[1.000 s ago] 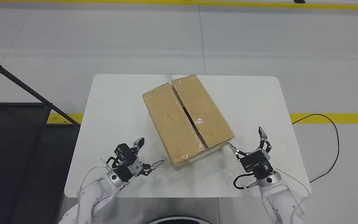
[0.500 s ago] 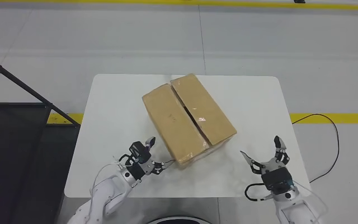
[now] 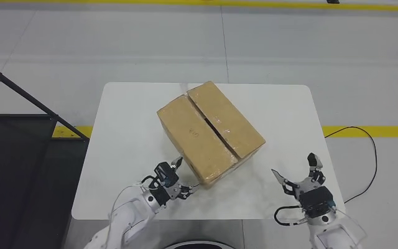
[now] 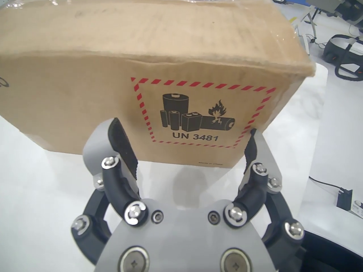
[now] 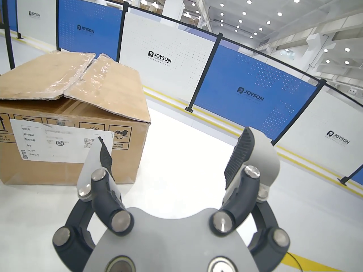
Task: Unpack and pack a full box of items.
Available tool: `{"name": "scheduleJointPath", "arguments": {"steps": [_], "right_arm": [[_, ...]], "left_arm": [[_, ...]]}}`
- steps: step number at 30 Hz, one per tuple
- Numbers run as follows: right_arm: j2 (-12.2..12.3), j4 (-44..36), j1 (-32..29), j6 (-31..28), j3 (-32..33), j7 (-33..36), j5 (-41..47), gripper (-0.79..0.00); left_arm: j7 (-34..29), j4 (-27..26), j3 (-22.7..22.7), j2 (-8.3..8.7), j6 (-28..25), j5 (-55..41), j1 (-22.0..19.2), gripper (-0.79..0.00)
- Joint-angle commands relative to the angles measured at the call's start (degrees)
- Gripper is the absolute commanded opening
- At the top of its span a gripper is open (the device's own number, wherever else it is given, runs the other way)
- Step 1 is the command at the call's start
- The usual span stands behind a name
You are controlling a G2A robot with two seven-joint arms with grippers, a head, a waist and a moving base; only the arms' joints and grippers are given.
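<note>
A brown cardboard box (image 3: 210,132) lies askew in the middle of the white table (image 3: 124,118), its two top flaps folded down with a seam between them. My left gripper (image 3: 181,177) is open right at the box's long left side, its fingertips (image 4: 116,131) touching or almost touching the cardboard by the red-bordered battery label (image 4: 198,114). My right gripper (image 3: 295,171) is open and empty, off the box's near right corner near the table's front right. In the right wrist view the box (image 5: 71,108) sits past my open right gripper (image 5: 173,148).
A yellow floor line (image 3: 360,131) and a black cable (image 3: 367,162) lie off the table's right side. A dark frame (image 3: 31,155) stands to the left. Bare table surface lies left and right of the box.
My left gripper moved right, up to the near part of the box's left side. My right gripper drew back from the box toward the front right corner. The box turned slightly and shifted away.
</note>
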Motion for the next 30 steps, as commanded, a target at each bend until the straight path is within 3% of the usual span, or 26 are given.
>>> {"name": "scheduleJointPath", "arguments": {"steps": [1,7,13,17,22,30], "right_arm": [[0.00,0.00,0.06,-0.08,0.07,0.35,0.26,0.000],[0.00,0.00,0.06,-0.08,0.07,0.35,0.26,0.000],[-0.02,-0.85,0.37,-0.57,-0.14,0.50,0.02,0.000],[0.11,-1.50,-0.19,-2.13,-0.13,-0.67,-1.67,0.000],[0.35,-2.85,-1.92,-4.35,-0.57,-2.39,-5.70,0.000],[0.23,-8.28,-8.02,-0.27,-3.22,-5.78,-11.78,0.000]], "left_arm": [[1.10,-1.20,-2.63,0.22,1.72,-1.97,1.63,0.000],[2.82,-4.19,-14.07,1.17,2.96,-9.62,6.15,0.000],[2.36,-3.68,-21.89,1.29,7.20,-17.30,4.92,0.000],[0.50,-1.77,-23.94,1.30,9.38,-18.33,1.10,0.000],[-3.01,2.82,-23.77,1.13,12.29,-19.67,-6.48,0.000],[-5.88,12.89,-19.47,1.14,8.31,-14.38,-18.78,0.000]]}}
